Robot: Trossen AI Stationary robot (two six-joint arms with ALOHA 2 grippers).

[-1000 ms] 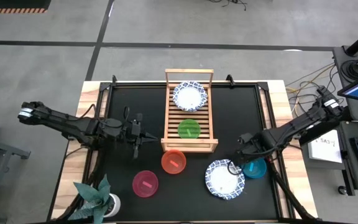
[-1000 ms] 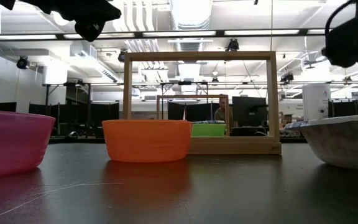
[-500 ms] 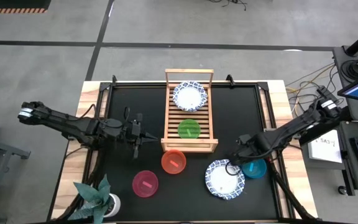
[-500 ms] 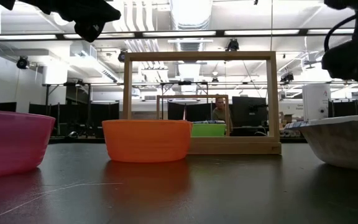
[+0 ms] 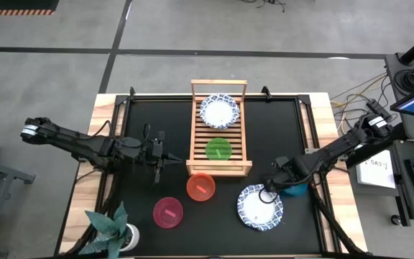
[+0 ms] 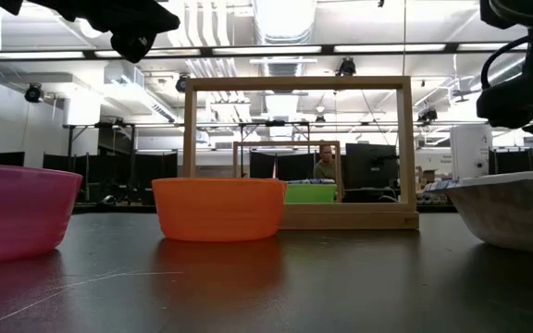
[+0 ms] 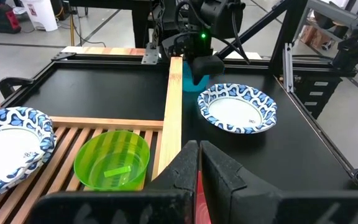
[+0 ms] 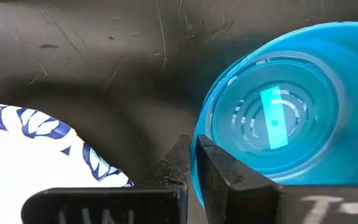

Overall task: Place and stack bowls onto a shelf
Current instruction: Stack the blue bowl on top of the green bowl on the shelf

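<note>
The small plain teal bowl (image 8: 272, 118) sits on the black surface (image 5: 135, 122), just beside a white bowl with a blue patterned rim (image 5: 259, 207), clear of the light wooden slatted shelf (image 5: 197, 129). The right claw (image 8: 189, 163), fingers closed, grips the teal bowl's rim. The left claw (image 7: 199, 163), fingers pressed together, hovers beside the shelf.

Teal bowl (image 8: 272, 118) gripped by right claw (image 8: 193, 163): glossy translucent plastic. Patterned bowl (image 8: 36, 162) on claw's other side: matt, paper-like. Desk mat (image 8: 92, 56) under claw: dark, scratched, slight sheen. Shelf (image 5: 219, 129): pale bare wood.
</note>
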